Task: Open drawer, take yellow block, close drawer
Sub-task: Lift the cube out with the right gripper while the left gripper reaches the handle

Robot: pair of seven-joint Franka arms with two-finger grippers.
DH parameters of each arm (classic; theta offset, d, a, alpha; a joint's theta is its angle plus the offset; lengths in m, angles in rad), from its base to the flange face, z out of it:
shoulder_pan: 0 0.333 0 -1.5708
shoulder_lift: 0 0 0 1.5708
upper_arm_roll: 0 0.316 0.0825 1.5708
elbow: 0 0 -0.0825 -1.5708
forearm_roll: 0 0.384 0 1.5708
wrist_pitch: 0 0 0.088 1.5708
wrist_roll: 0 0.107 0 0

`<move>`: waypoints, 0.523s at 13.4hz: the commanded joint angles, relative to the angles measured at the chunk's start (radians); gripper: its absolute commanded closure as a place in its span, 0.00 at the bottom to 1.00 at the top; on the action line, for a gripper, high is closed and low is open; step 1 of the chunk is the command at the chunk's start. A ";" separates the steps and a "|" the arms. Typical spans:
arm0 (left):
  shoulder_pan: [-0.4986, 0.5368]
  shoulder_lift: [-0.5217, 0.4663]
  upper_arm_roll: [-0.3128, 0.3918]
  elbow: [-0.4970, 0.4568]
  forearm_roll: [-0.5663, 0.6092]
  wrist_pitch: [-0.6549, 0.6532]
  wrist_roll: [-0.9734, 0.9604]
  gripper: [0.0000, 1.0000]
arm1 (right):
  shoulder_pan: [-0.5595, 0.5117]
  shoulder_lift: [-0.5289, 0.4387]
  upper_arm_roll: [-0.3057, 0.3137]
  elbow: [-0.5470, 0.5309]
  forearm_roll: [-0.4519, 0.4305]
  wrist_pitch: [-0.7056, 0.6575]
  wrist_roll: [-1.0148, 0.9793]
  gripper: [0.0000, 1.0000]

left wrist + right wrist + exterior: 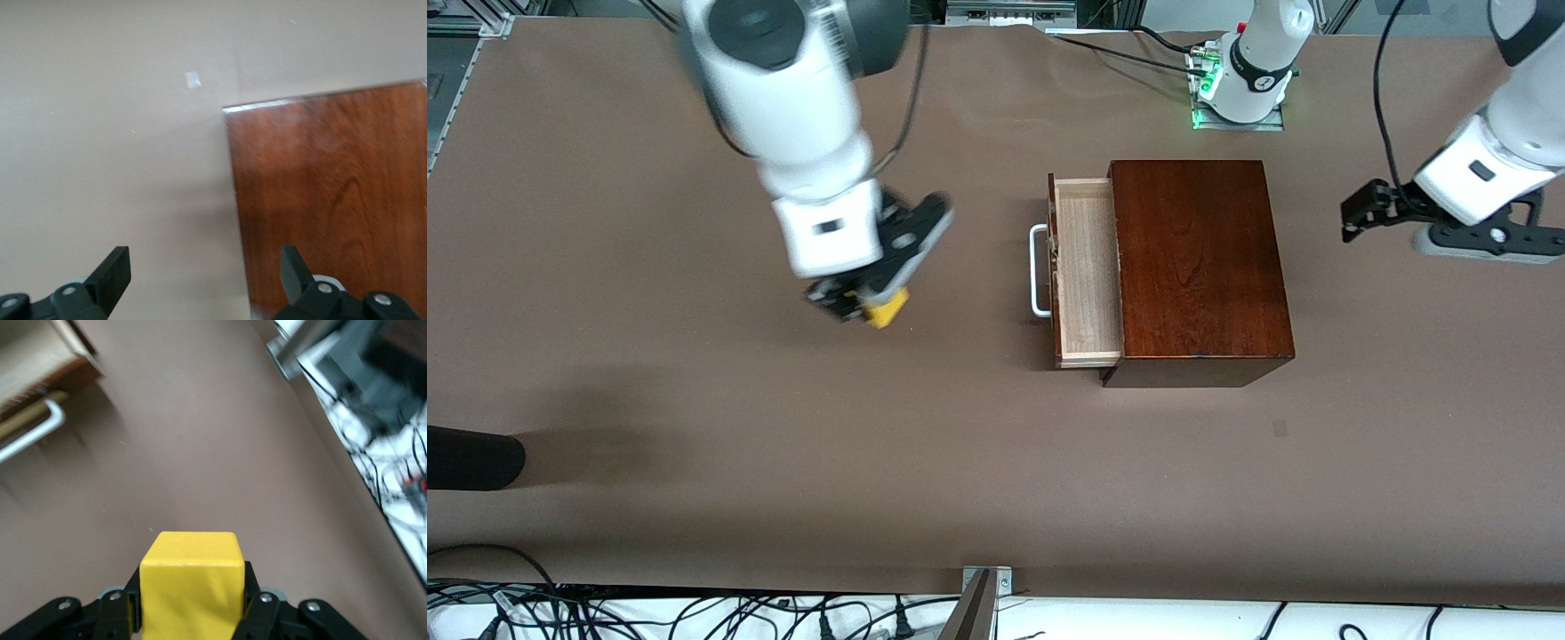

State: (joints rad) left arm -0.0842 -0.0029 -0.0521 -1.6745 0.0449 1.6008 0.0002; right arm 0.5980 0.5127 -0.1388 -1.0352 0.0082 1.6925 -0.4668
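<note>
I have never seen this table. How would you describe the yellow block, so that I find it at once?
Start at the mahogany box with its drawer pulled open, white handle toward the right arm's end of the table. Above the bare table there, the right gripper is shut on the yellow block. It is the only bright yellow thing, a small plain cube.

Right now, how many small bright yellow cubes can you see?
1. The small bright yellow cube is clamped in the right gripper, above bare table beside the open pale wood drawer, whose visible tray is empty; its covered part could hide others.
</note>
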 commanded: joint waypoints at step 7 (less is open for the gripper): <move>-0.020 0.196 -0.415 0.116 -0.013 -0.067 -0.016 0.00 | -0.317 -0.198 0.039 -0.351 0.059 -0.002 0.033 1.00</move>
State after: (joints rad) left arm -0.1030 0.0979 -0.3890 -1.6282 0.0433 1.5503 -0.0144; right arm 0.3350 0.3892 -0.1262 -1.2799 0.0548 1.6900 -0.4625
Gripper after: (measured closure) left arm 0.000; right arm 0.449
